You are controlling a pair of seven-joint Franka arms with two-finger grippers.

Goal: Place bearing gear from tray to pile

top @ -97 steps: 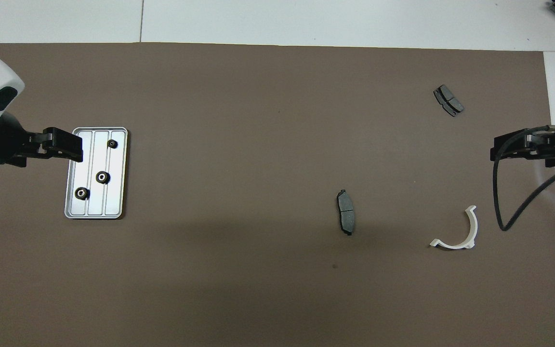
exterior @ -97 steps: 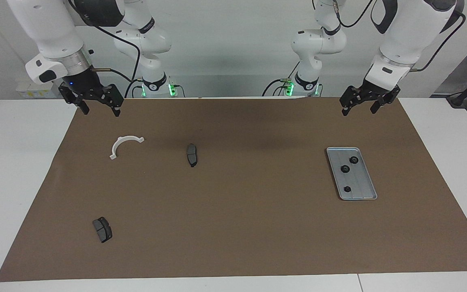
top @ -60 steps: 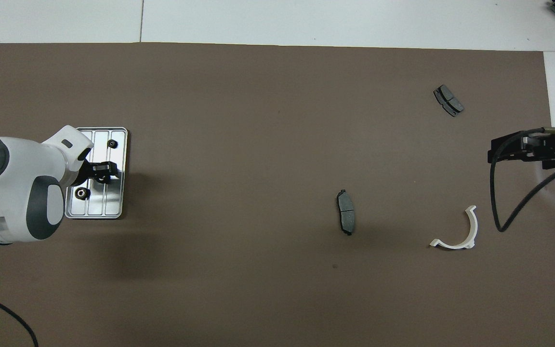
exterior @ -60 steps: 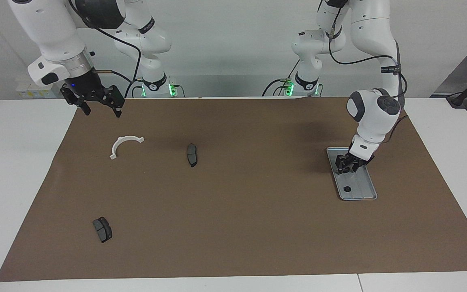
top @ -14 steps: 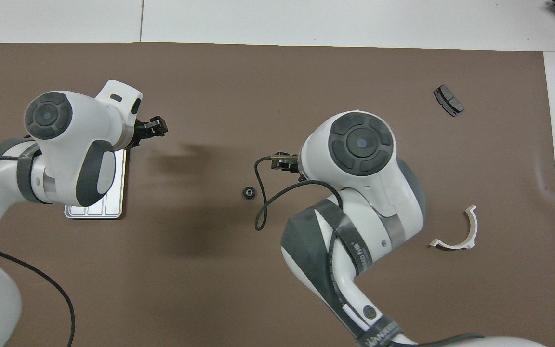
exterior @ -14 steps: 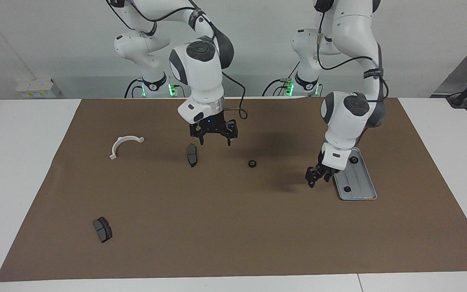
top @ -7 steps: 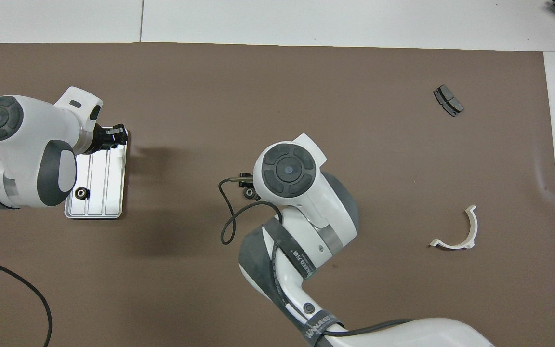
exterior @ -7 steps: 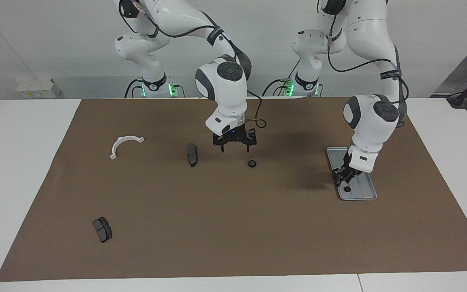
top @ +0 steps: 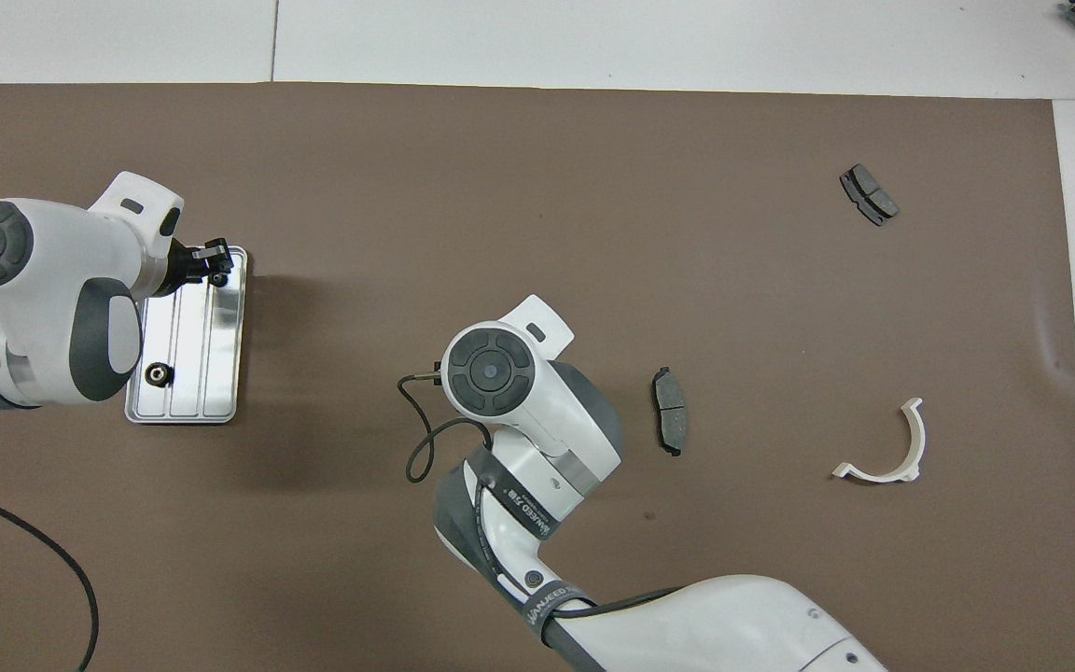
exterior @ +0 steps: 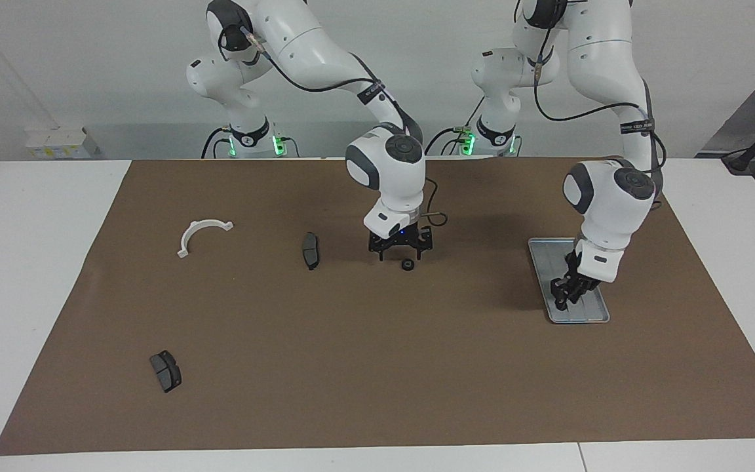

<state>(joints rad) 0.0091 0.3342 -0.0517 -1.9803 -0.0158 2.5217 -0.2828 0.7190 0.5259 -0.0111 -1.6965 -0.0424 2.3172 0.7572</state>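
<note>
On the brown mat, mid-table, a small black bearing gear (exterior: 407,264) lies directly under the right gripper (exterior: 400,252), whose fingers stand spread wide. At the left arm's end, the left gripper (exterior: 565,294) reaches into the ridged silver metal tray (exterior: 597,316); whether it grips anything cannot be told. Another gear (top: 158,374) sits in the tray.

Brown paper mat (exterior: 377,367) spread over white tabletop (exterior: 30,275), table bare at mat's 9, 3 and 6 o'clock edges. Black cable (top: 421,448) loops above mat.
</note>
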